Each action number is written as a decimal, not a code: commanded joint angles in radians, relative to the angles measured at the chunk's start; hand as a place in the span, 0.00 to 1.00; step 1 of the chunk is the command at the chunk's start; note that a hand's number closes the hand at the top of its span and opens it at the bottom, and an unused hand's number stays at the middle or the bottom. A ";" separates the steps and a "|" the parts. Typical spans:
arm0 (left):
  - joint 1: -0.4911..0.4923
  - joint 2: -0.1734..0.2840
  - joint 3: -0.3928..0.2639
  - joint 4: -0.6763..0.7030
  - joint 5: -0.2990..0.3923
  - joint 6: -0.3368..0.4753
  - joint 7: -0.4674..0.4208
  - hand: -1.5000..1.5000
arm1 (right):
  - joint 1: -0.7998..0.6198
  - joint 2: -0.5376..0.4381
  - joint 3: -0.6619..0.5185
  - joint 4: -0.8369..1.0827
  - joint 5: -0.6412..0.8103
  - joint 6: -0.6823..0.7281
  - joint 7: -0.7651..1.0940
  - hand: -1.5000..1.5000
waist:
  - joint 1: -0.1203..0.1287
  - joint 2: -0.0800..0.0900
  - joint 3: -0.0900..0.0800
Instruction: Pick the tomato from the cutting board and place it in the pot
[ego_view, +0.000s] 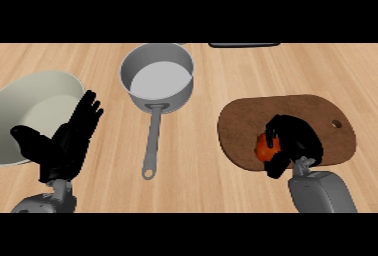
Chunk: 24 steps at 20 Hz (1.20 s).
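Surface: a light wooden counter (199, 190) with lengthwise grain, seen steeply from above and filling the view. No wall or floor is shown.

Item 1: a dark brown cutting board (295, 112) with rounded corners and a small hole near its right edge, laid on the right half of the counter.

Item 2: the tomato (264, 146), red-orange, located over the lower left part of the board. About half of it is seen; the rest is hidden by the hand.

Item 3: the right hand (295, 141), black, curled around the tomato, with the thumb below it. Whether the tomato rests on the board or is lifted cannot be told.

Item 4: a grey metal pot (157, 76), set upper centre, well apart from the board. Its long handle is pointed toward the lower edge.

Item 5: a pale bowl (40, 95), large, cut off by the left edge.

Item 6: the left hand (70, 137), held open at lower left, fingers straight, overlapping the bowl.

Item 7: a dark flat object (244, 45), partly seen at the top edge.
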<state>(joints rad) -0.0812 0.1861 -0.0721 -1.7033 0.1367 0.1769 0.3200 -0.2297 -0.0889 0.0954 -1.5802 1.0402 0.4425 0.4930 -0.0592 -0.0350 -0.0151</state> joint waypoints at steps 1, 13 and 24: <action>0.003 0.020 0.028 0.012 0.015 -0.016 -0.007 0.50 | 0.041 0.084 0.092 -0.131 0.107 -0.124 0.289 1.00 | 0.011 0.006 0.008; -0.015 0.006 -0.007 -0.008 0.014 -0.041 -0.005 0.50 | -0.199 0.088 0.596 -0.551 0.342 -0.043 0.893 1.00 | 0.064 0.017 0.011; -0.081 -0.018 -0.016 0.051 -0.001 -0.040 -0.012 0.50 | -0.666 0.088 0.514 -0.373 0.162 -0.081 0.956 1.00 | 0.098 0.029 0.010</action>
<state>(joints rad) -0.1576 0.1693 -0.0886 -1.6578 0.1338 0.1437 0.3154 -0.7535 -0.0162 0.6431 -2.0313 1.2674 0.3380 1.1937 0.0228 -0.0089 -0.0046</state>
